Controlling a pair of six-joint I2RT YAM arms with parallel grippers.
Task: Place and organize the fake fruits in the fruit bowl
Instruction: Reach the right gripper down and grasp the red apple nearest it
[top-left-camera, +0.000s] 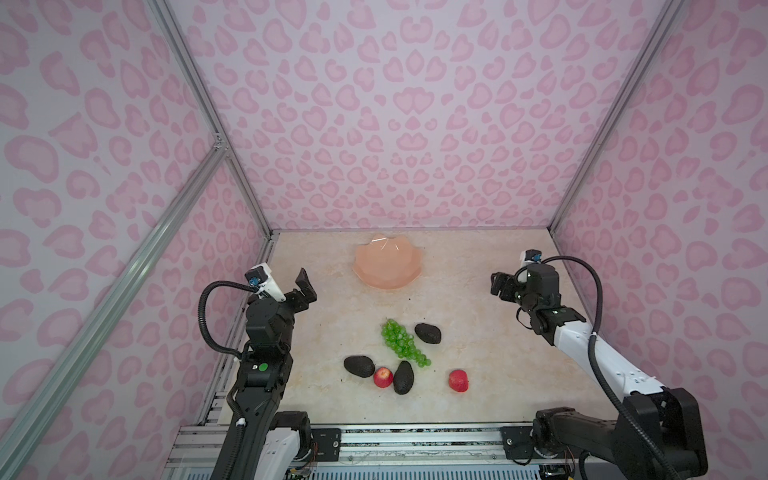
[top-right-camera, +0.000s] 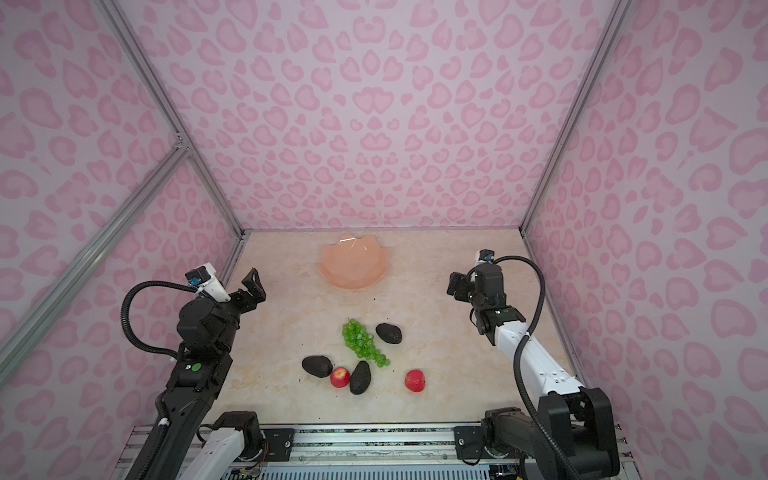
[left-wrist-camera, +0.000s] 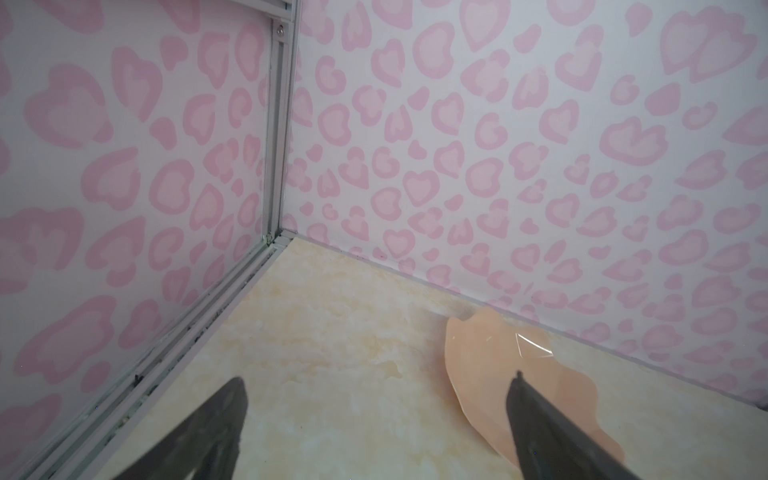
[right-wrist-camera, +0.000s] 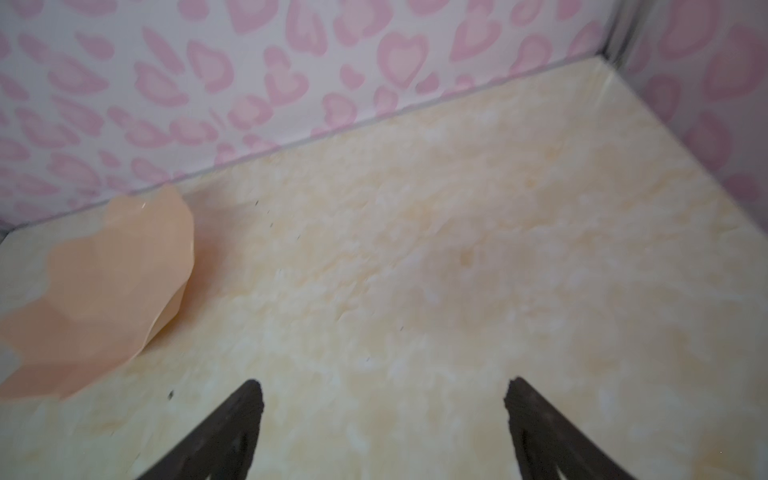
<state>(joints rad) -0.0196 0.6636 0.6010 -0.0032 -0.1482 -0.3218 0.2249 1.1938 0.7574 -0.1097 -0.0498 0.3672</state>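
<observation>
The pink bowl (top-left-camera: 388, 272) is sitting at the far middle of the table (top-left-camera: 478, 345), with nothing lying in it. The fruit is lying nearer: grapes (top-left-camera: 401, 343) in the middle, one avocado (top-left-camera: 428, 333) just right of them, an apple (top-left-camera: 382, 377) tucked between two more avocados (top-left-camera: 359, 366) (top-left-camera: 403, 377), and a second apple (top-left-camera: 458, 380) lying apart on the right. The left gripper (left-wrist-camera: 378, 379) and right gripper (right-wrist-camera: 384, 382) are hovering either side of the bowl, jaws spread wide, gripping nothing.

- fruit bowl (top-left-camera: 386, 266): upper centre of table (top-left-camera: 478, 374)
- grapes (top-left-camera: 401, 344) below it; upper avocado (top-left-camera: 428, 333) just right of them
- beneath: left avocado (top-left-camera: 359, 366), left apple (top-left-camera: 382, 377), lower avocado (top-left-camera: 403, 377) side by side; right apple (top-left-camera: 458, 380) apart
</observation>
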